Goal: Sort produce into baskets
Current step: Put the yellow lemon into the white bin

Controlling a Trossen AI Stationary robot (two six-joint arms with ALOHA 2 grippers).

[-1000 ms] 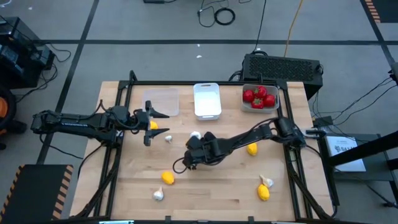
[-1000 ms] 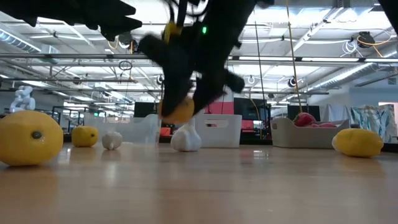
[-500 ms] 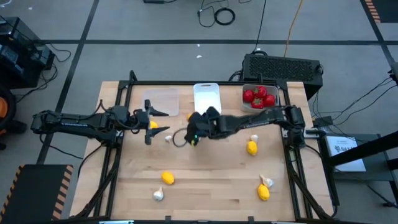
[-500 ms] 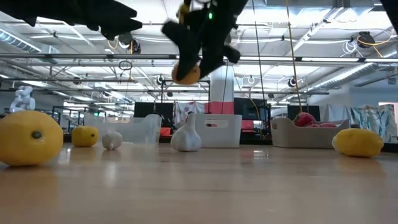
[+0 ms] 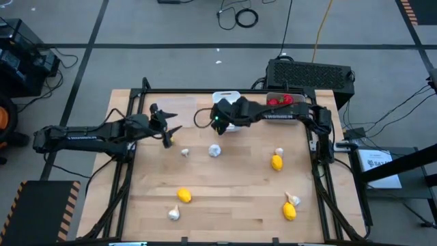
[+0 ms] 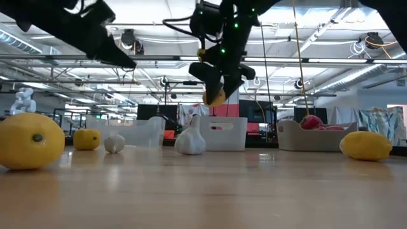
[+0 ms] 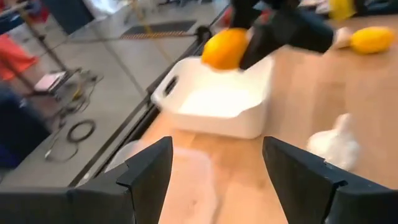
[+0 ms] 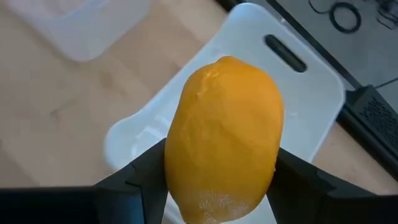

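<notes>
High view: the right end effector (image 5: pixel 220 120) reaches across the far part of the table (image 5: pixel 232 205) and hangs over the white tray (image 5: pixel 227 101), which sits at the middle of the far edge. The grey-white tray (image 5: pixel 283 102) with red tomatoes (image 5: pixel 274 101) lies toward the far right corner, partly covered by the right arm. The left end effector (image 5: pixel 166 126) hovers near the far left corner, its fingers spread and empty. On the table lie two garlic bulbs (image 5: pixel 214 151) near the centre, a lemon (image 5: pixel 276 162) with a garlic bulb just beside it toward the right edge, a lemon (image 5: pixel 184 195) and a garlic bulb toward the near edge, and another lemon and garlic pair near the near right corner.

Low view: the right end effector (image 6: pixel 216 89) hangs in the air above the white tray (image 6: pixel 224 133), pinching a held lemon (image 6: pixel 217 97). A large lemon (image 6: pixel 28 140) lies close at the left, and a garlic bulb (image 6: pixel 190 141) stands in front of the white tray.

Left wrist view: the left fingers (image 7: pixel 146 174) stand wide apart with nothing between them. Beyond them the white tray (image 7: pixel 214 106) looks empty, the held lemon (image 7: pixel 225 48) is above it, and part of the clear tray (image 7: pixel 180 180) shows nearer.

Right wrist view: the right fingers (image 8: pixel 134 177) clamp the held lemon (image 8: pixel 225 134) on both sides, directly over the white tray (image 8: pixel 305 93).
</notes>
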